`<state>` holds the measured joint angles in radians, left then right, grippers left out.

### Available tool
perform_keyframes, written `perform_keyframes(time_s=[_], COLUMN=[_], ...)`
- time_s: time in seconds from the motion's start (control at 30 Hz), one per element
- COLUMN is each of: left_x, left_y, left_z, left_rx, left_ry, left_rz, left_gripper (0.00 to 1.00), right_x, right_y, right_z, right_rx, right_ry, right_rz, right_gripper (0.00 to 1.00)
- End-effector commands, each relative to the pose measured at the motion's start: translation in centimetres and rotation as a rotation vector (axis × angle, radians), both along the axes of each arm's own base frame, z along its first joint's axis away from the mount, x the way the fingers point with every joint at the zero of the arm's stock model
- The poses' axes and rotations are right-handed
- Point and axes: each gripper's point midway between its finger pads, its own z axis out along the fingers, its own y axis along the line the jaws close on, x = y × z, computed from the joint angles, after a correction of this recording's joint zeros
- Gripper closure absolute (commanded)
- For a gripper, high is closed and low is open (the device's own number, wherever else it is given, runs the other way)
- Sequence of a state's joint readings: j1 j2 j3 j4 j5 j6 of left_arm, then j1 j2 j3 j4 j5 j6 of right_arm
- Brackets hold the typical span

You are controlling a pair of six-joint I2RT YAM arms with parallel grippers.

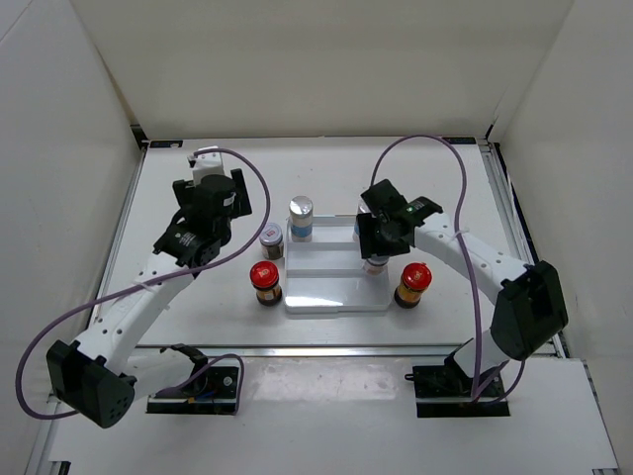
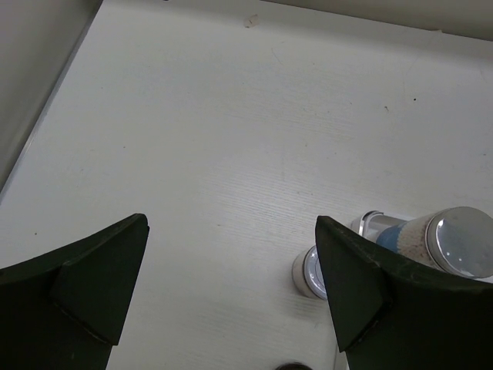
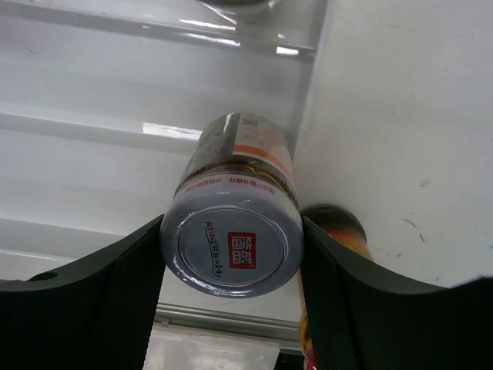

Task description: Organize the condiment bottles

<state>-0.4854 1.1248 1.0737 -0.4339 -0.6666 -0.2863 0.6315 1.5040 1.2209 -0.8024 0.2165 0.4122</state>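
Note:
My right gripper (image 1: 377,243) is shut on a grey-lidded dark jar (image 3: 231,245), with a finger on each side of its lid. The jar (image 1: 375,265) is at the right end of the white stepped tray (image 1: 331,282). Whether it rests on a step I cannot tell. One red-lidded jar (image 1: 412,283) stands on the table just right of the tray, another (image 1: 265,282) just left of it. A second grey-lidded jar (image 1: 271,237) and a silver-capped bottle (image 1: 301,217) stand near the tray's back left corner. My left gripper (image 1: 220,198) hangs open left of them, holding nothing.
The left wrist view shows bare table between the open fingers (image 2: 100,277), with the grey-lidded jar (image 2: 306,271) and silver-capped bottle (image 2: 454,243) to the right. White walls enclose the table on three sides. Cables loop from both arms.

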Motion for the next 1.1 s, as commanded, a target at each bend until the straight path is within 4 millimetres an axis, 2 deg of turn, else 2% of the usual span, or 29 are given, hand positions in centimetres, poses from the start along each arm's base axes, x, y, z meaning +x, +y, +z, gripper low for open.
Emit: perform_keyframes(time_s=[0.0, 0.07, 0.1, 0.23, 0.4, 0.6, 0.77, 0.97, 1.07], left_x=[-0.1, 0.3, 0.3, 0.7, 0.7, 0.7, 0.7, 0.7, 0.7], left_y=[0.1, -0.4, -0.4, -0.2, -0.2, -0.2, -0.2, -0.2, -0.4], left_z=[-0.3, -0.6, -0.6, -2.2, -2.2, -2.2, -2.2, -2.2, -2.3], left_rx=[-0.010, -0.003, 0.010, 0.049, 0.039, 0.039, 0.039, 0.039, 0.043], left_ry=[0.005, 0.023, 0.026, 0.067, 0.065, 0.065, 0.065, 0.065, 0.069], left_rz=[0.007, -0.016, -0.021, -0.007, -0.003, -0.003, -0.003, -0.003, -0.016], left_gripper=[0.00, 0.00, 0.00, 0.00, 0.00, 0.00, 0.00, 0.00, 0.00], right_x=[1.9, 2.1, 2.4, 3.3, 3.9, 4.0, 4.1, 3.8, 3.4], right_y=[2.5, 2.7, 2.7, 3.1, 3.2, 3.1, 2.1, 2.6, 2.2], right_z=[0.6, -0.3, 0.0, 0.0, -0.7, -0.1, 0.4, 1.5, 1.5], right_rx=[0.071, 0.061, 0.065, 0.071, 0.043, 0.035, 0.015, 0.004, -0.004], right_ry=[-0.072, -0.058, -0.070, -0.104, -0.097, -0.141, -0.177, -0.248, -0.262], right_rz=[0.000, 0.000, -0.019, -0.049, -0.058, -0.091, -0.131, -0.108, -0.134], right_gripper=[0.83, 0.85, 0.87, 0.87, 0.87, 0.87, 0.89, 0.89, 0.89])
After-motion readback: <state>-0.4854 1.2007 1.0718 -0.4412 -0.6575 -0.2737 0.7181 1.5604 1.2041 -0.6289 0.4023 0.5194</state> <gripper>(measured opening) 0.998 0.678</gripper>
